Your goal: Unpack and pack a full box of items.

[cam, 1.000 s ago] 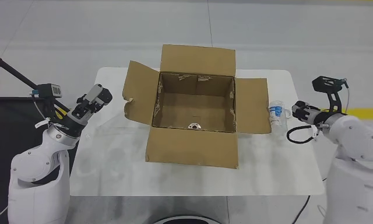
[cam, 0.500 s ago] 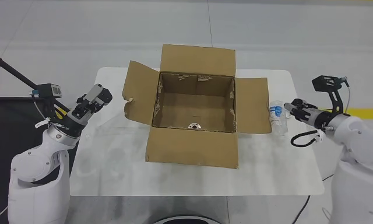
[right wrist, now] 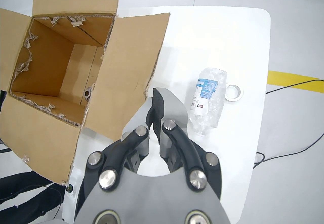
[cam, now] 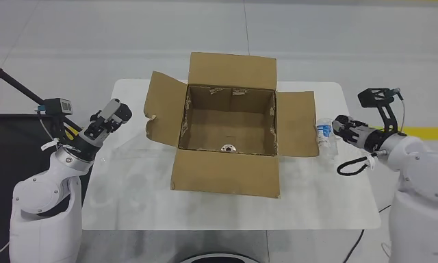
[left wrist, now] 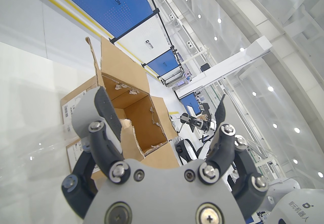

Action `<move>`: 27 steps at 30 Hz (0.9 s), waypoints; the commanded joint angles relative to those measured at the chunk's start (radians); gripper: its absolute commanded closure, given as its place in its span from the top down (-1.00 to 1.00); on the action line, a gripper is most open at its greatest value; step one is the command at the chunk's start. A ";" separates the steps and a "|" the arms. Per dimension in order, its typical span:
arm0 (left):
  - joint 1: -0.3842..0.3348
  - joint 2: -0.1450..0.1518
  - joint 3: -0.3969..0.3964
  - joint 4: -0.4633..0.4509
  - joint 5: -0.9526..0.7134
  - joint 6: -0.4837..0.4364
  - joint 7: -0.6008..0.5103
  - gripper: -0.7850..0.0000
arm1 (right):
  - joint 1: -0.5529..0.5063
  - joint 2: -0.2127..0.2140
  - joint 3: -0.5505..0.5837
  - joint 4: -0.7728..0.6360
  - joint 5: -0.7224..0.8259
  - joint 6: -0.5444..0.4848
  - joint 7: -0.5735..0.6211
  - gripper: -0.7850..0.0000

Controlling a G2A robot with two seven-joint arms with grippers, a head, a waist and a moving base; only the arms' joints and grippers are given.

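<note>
The right arm's jaws are closed on nothing, the left arm's jaws spread wide, and the crumpled clear plastic bottle with blue label [right wrist: 208, 100] lies on the white counter [right wrist: 235, 40] just beyond the right arm's jaws, which should probably part first, straddle its middle crosswise and squeeze gently.

Box [cam: 226, 172] mouth unblocked, flaps [cam: 295, 122] splayed

White rounded arms [cam: 48, 188] carry black cables [cam: 349, 170]. The left gripper [left wrist: 162, 98] and right gripper [right wrist: 157, 98] show grey plates, black links, silver screws.
</note>
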 commanded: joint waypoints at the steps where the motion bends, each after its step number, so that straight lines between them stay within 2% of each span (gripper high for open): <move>1: 0.000 0.000 0.000 0.000 0.000 0.000 0.000 1.00 | 0.011 0.003 -0.032 -0.014 -0.007 -0.003 0.006 -1.00; 5: 0.000 0.000 0.000 0.000 0.000 0.000 0.000 1.00 | 0.046 0.007 -0.121 -0.049 -0.034 -0.004 0.018 -0.99; 6: 0.000 0.000 0.000 0.000 0.000 0.000 0.000 1.00 | 0.059 0.008 -0.145 -0.054 -0.041 -0.005 0.025 -0.83; 7: 0.000 0.000 0.000 0.000 0.000 0.000 0.000 1.00 | 0.074 0.009 -0.171 -0.056 -0.047 -0.008 0.033 -0.51; 8: 0.000 0.000 0.000 0.000 0.000 0.000 0.000 1.00 | 0.091 0.009 -0.199 -0.056 -0.059 -0.010 0.040 -0.36; 10: 0.000 0.000 0.000 0.000 0.000 0.000 0.000 1.00 | 0.130 0.009 -0.262 -0.048 -0.084 -0.015 0.050 -0.26; 11: 0.000 0.000 0.000 0.000 0.000 0.000 0.000 1.00 | 0.150 0.009 -0.295 -0.040 -0.096 -0.017 0.054 -0.13; 12: 0.000 0.000 0.000 0.000 0.000 0.000 0.000 1.00 | 0.172 0.008 -0.327 -0.028 -0.106 -0.017 0.056 0.29; 13: 0.000 0.000 0.000 0.000 0.000 0.000 0.000 1.00 | 0.194 0.006 -0.357 -0.016 -0.112 -0.013 0.053 1.00; 18: 0.000 0.000 0.000 0.000 0.000 0.000 0.000 1.00 | 0.306 -0.003 -0.481 0.046 -0.120 -0.002 0.064 1.00; 27: 0.000 0.000 0.000 0.000 0.000 0.000 0.000 1.00 | 0.306 -0.003 -0.481 0.046 -0.120 -0.002 0.064 1.00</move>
